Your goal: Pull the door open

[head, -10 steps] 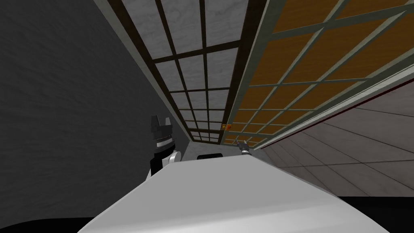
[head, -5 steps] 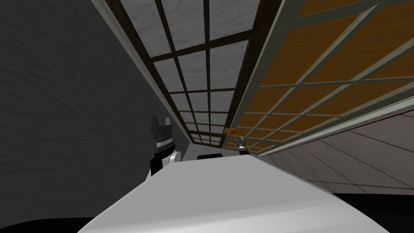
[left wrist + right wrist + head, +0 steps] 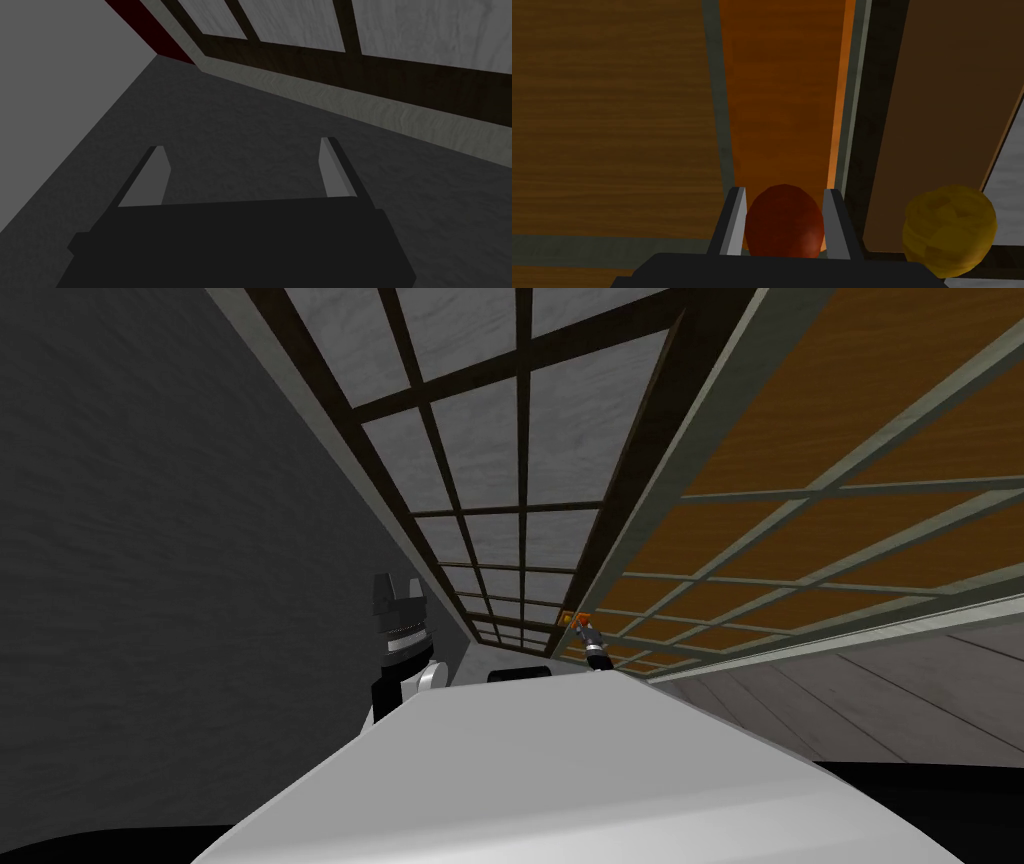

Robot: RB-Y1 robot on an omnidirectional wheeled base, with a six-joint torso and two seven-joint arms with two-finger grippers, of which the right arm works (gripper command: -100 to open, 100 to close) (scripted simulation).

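Note:
The door point(image 3: 800, 448) has brown wood panels between grey-green bars and stands on my right in the head view. Its round red-brown knob point(image 3: 784, 222) sits on an orange strip point(image 3: 782, 100) near the door's edge. My right gripper point(image 3: 784, 190) is shut on this knob, one finger pressing each side. The head view shows that gripper point(image 3: 583, 630) small against the orange knob point(image 3: 570, 618). My left gripper point(image 3: 242, 150) stands open and holds nothing, raised beside my chest point(image 3: 397, 593) near the dark grey wall.
A second, yellow knob point(image 3: 949, 230) shows past the door's edge. Left of the door is a dark-framed panel of grey panes point(image 3: 480, 438). A dark grey wall point(image 3: 150, 538) closes the left side. A grey tiled wall stands to the right.
My right gripper has moved up to the knob and its fingers have come in against it. The head view has shifted, so the door looks larger. The left arm has stayed put.

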